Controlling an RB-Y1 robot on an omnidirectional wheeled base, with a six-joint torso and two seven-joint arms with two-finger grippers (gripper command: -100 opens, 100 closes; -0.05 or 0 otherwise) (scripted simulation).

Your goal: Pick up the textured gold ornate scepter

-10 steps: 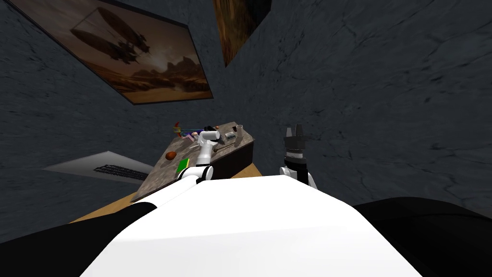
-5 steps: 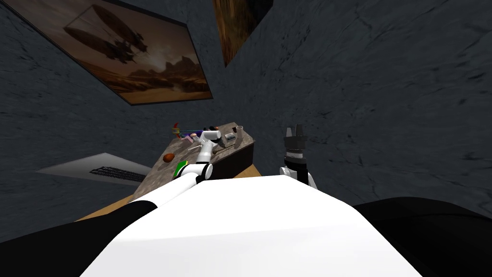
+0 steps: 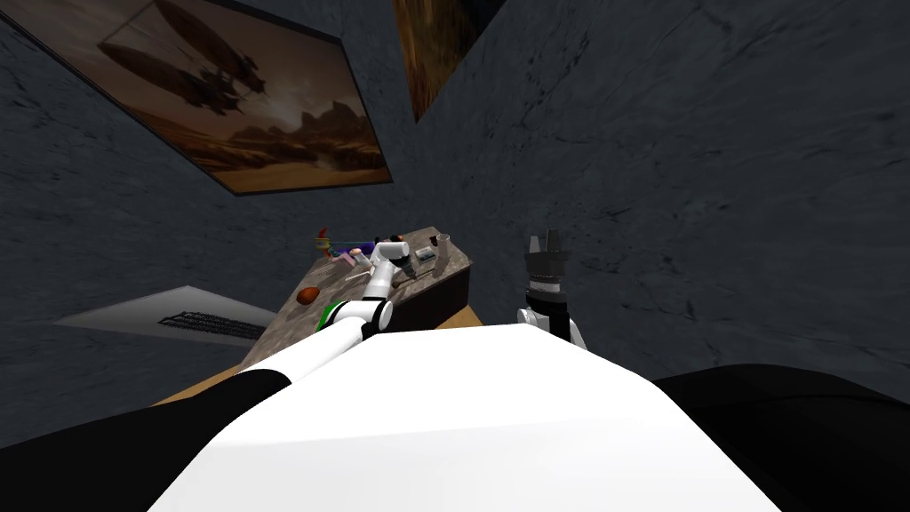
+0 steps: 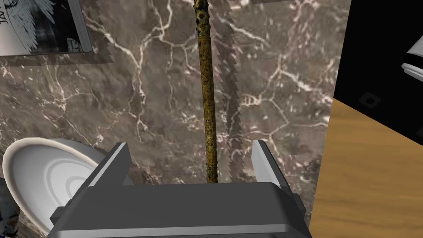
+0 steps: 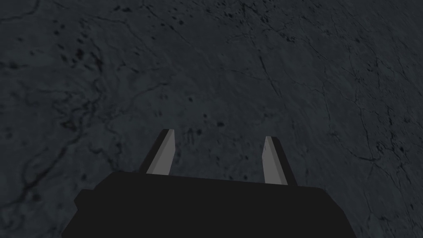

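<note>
The left gripper is over the marble bench with its 2 fingers apart. The gold scepter lies flat on the bench between them, touching neither, its shaft running straight away from the gripper. Just beside the gripper sits a white plate, farther off lies a black-and-white booklet whose lettering cannot be read, and the right gripper points up beside the bench, fingers apart.

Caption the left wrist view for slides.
Open left gripper lined up along the gold scepter lying on a marble tabletop, white plate nearby.
</note>
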